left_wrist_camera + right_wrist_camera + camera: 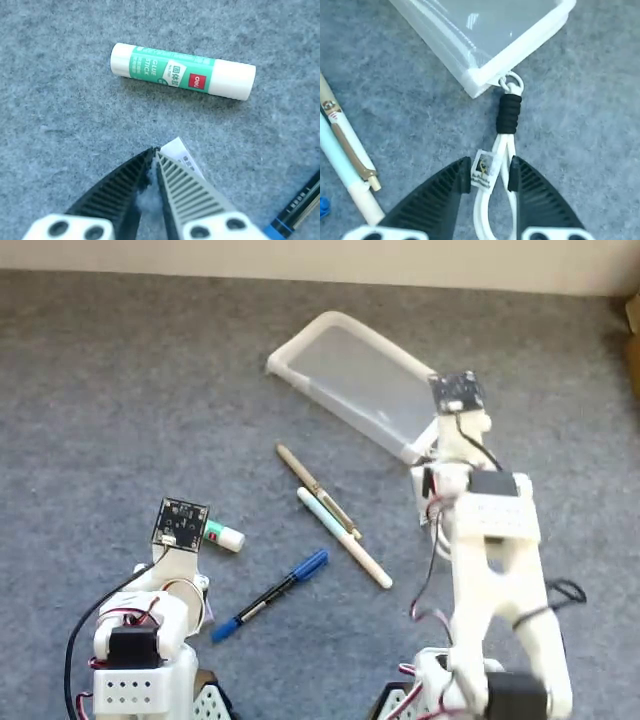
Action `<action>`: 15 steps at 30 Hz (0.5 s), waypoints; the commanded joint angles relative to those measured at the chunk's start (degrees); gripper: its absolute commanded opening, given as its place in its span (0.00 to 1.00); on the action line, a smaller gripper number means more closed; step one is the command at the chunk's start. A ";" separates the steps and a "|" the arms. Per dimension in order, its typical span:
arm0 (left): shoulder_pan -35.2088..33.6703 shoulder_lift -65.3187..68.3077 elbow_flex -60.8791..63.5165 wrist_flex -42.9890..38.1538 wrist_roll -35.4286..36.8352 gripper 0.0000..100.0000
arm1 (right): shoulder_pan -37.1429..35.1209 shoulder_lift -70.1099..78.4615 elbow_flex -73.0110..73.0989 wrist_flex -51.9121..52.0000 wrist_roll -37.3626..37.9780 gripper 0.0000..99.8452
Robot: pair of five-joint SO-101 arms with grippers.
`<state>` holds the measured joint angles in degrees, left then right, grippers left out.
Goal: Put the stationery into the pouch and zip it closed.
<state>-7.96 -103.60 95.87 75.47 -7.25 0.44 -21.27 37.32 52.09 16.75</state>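
The translucent pouch (355, 380) lies flat at the back of the grey carpet. Its white zipper cord (509, 112) with a black wrap and a small tag trails off one corner (480, 80). My right gripper (489, 167) is open, one finger on either side of the cord loop, which is not squeezed. A green-and-white glue stick (182, 70) lies just ahead of my left gripper (154, 150), which is shut and empty, its tips a short way from it. A beige pen (315, 490), a pale pen (345, 538) and a blue pen (270, 595) lie in the middle.
The two pale pens (345, 150) lie close beside my right gripper. The blue pen (300, 205) lies close to my left gripper. Open carpet stretches to the left (100, 400). A wall edge runs along the back.
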 commanded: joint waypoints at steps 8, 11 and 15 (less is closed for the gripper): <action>-0.75 -0.31 1.19 0.26 0.35 0.01 | -0.66 22.55 -20.44 0.13 0.70 0.12; -0.75 -0.31 1.19 0.26 0.35 0.01 | -0.66 27.38 -25.63 2.68 0.70 0.12; -0.75 -0.31 1.19 0.26 0.35 0.01 | -0.57 32.75 -31.43 5.14 0.70 0.12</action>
<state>-7.96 -103.60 95.87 75.47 -7.25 0.53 10.64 12.18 55.52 16.75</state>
